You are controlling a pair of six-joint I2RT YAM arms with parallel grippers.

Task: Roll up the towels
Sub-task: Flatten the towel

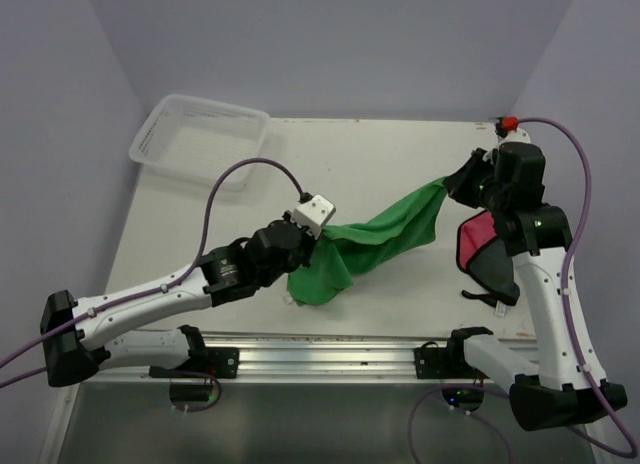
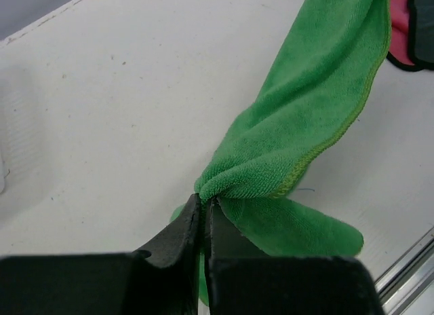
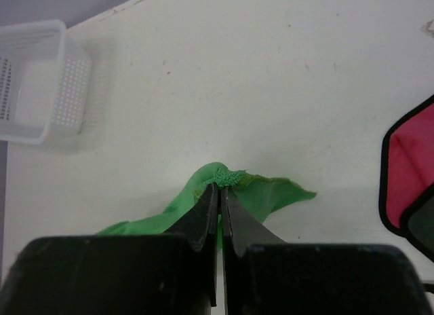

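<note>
Barely started, by the looks of it. Got the green towel (image 1: 385, 229) strung out across the middle of the counter (image 1: 380, 154), pinched tight at one bunched corner by the left end effector (image 1: 322, 238) and clamped just as tight at the opposite corner by the right end effector (image 1: 452, 184). Looks more like stretching it flat than actual rolling. No roll to be seen anywhere yet. Still need to lay it down, roll it up, then do the same with the red towel (image 1: 478, 239), lying untouched on the counter under the right arm.
</note>
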